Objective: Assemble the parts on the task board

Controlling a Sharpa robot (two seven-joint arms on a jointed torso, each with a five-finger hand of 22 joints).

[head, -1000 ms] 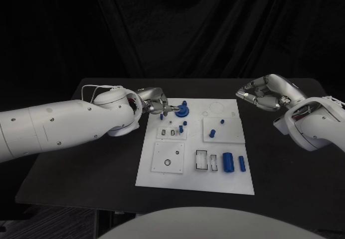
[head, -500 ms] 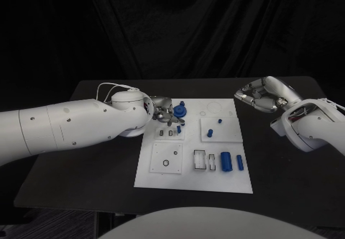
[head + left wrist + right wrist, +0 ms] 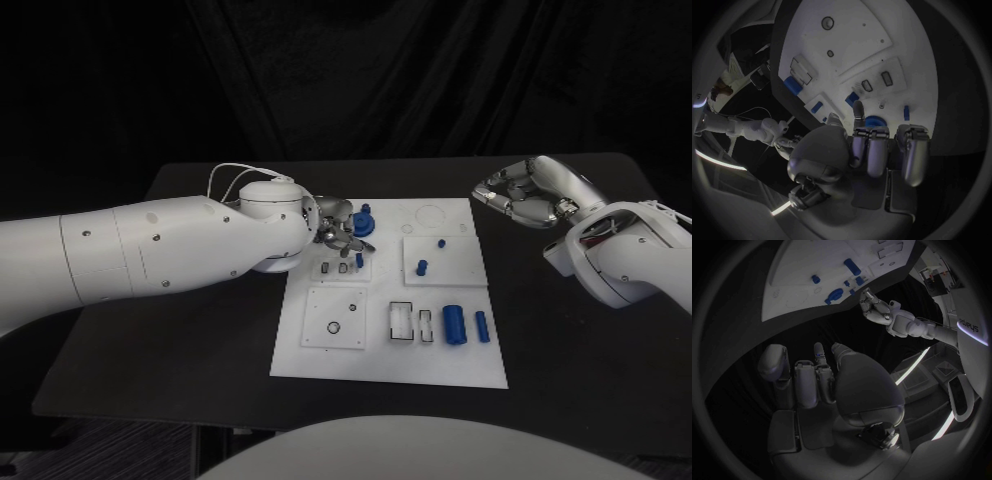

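- The white task board is laid flat in the middle of the black table.
- The left hand is seen at the far left corner of the board, just beside a big round blue part that stands there.
- In the left wrist view, the fingers of this hand are bent down over the board's edge, close to the same round blue part. It cannot be told whether the part is touched or held.
- The right hand is held up off the board's far right corner, well apart from the parts. Its fingers are curled in, and nothing is seen in them.
- In the right wrist view, the curled fingers are seen over the dark table, away from the board.
- A small blue peg is stood in a raised white square near the left hand.
- Another blue peg is set in the raised square to the right of it, with a tiny blue piece behind it.
- Two blue rods, a thick one and a thin one, are laid side by side near the board's right edge.
- Two slots with dark edges are seen just left of the rods.
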